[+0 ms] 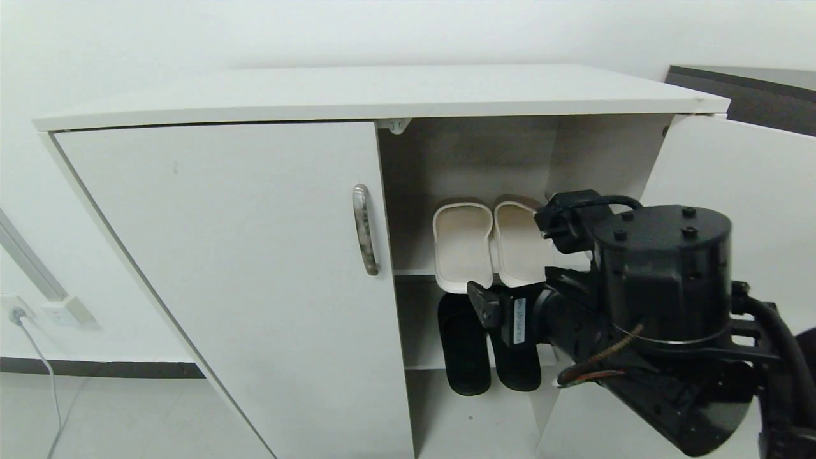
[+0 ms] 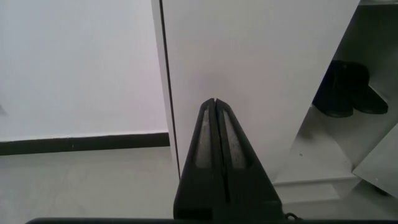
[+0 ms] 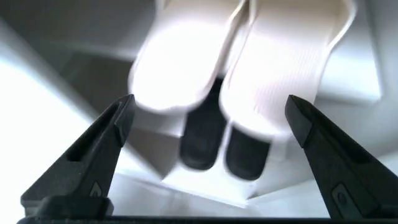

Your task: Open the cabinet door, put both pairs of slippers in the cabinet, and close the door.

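The white cabinet (image 1: 382,92) has its right door (image 1: 733,185) swung open and its left door (image 1: 223,255) closed. A pair of white slippers (image 1: 488,245) lies on the upper shelf, toes sticking out over the edge. Below them, a pair of black slippers (image 1: 488,347) lies on the lower shelf. My right gripper (image 1: 491,306) hangs open just in front of the slippers' toes, holding nothing. In the right wrist view its fingers (image 3: 112,130) frame the white slippers (image 3: 249,62) and the black slippers (image 3: 224,146). My left gripper (image 2: 214,106) is shut and empty, facing the closed left door (image 2: 249,56).
A metal handle (image 1: 364,229) sits on the left door's right edge. A wall socket with a cable (image 1: 19,313) is low on the left wall. The open door stands just right of my right arm. Bare floor (image 2: 87,186) lies left of the cabinet.
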Motion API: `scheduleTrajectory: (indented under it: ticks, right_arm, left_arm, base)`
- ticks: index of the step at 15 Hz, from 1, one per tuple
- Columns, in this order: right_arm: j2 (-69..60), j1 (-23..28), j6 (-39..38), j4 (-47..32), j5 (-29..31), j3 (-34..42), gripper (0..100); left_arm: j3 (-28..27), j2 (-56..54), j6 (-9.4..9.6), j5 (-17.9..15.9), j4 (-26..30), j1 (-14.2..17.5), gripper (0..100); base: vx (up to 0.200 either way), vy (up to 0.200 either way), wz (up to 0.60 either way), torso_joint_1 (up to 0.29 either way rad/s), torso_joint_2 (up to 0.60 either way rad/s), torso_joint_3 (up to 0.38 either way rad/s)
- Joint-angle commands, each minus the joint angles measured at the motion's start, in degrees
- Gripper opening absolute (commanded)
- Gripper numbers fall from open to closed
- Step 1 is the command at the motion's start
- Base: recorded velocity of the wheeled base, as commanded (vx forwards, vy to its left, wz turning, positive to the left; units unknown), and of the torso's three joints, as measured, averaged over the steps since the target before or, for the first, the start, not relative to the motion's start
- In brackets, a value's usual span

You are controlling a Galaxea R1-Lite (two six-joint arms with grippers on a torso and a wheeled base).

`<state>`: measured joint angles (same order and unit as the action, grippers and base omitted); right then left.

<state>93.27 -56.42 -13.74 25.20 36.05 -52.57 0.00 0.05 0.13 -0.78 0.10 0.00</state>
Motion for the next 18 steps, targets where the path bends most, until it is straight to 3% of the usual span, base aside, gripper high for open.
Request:
scheduleTrajectory:
  ticks: [1,2,14,18]
  right_arm:
    - [-2.30,-1.06,0.47,2.66,-0.89,4.93,100]
    - [-2.39,-1.06,0.91,2.66,-1.15,4.84,0]
    - [-2.30,-1.50,1.08,2.75,-1.15,6.07,0]
    - [-2.30,-1.50,1.08,2.75,-1.15,6.07,0]
  left_arm:
    - [0.00,0.04,0.04,-0.01,-0.01,0.00,0]
    - [0.00,0.04,0.04,-0.01,-0.01,0.00,0]
    - [0.00,0.04,0.04,-0.01,-0.01,0.00,0]
    - [0.00,0.04,0.04,-0.01,-0.01,0.00,0]
  base:
    - [0.000,0.000,0.00,0.000,0.00,0.000]
    - [0.000,0.000,0.00,0.000,0.00,0.000]
    - [0.000,0.000,0.00,0.000,0.00,0.000]
    - [-0.200,0.000,0.00,0.004,0.00,0.001]
